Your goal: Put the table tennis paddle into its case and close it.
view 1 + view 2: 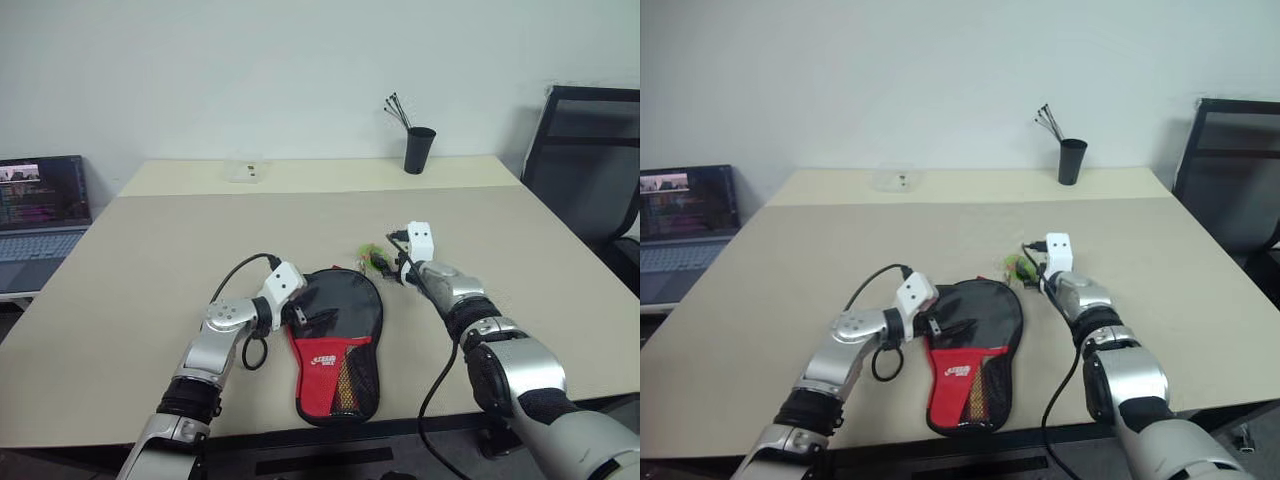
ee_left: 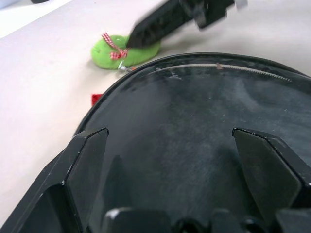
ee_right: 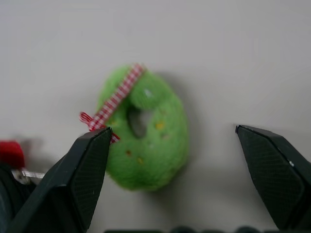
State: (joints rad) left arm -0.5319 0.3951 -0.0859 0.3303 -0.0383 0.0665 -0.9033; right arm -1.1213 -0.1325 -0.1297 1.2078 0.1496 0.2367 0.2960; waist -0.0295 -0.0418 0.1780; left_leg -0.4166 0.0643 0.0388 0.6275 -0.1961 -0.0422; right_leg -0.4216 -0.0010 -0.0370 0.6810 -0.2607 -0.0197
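The case lies flat on the beige table, near the table's front edge, its round black top pointing away from the robot and its red lower panel with the white logo and mesh pocket pointing toward that edge. The table tennis paddle itself cannot be made out apart from the case, so whether it is inside cannot be told. Just past the case's round end, toward the right, sits the green zip pull, a fuzzy ring-shaped charm tied with a red-and-white checked ribbon. The right gripper is right at this pull, its two black fingers spread wide with the charm lying between them, not clamped; the right wrist view shows a clear gap on the right side of the charm. The left gripper rests at the case's left edge, over the black top, its fingers likewise spread apart and closed on nothing. Well beyond the case, at the far side of the table, a black pen cup stands upright. Off the table's left side from the case, an open laptop shows a lit screen, and a black chair stands off to the right.
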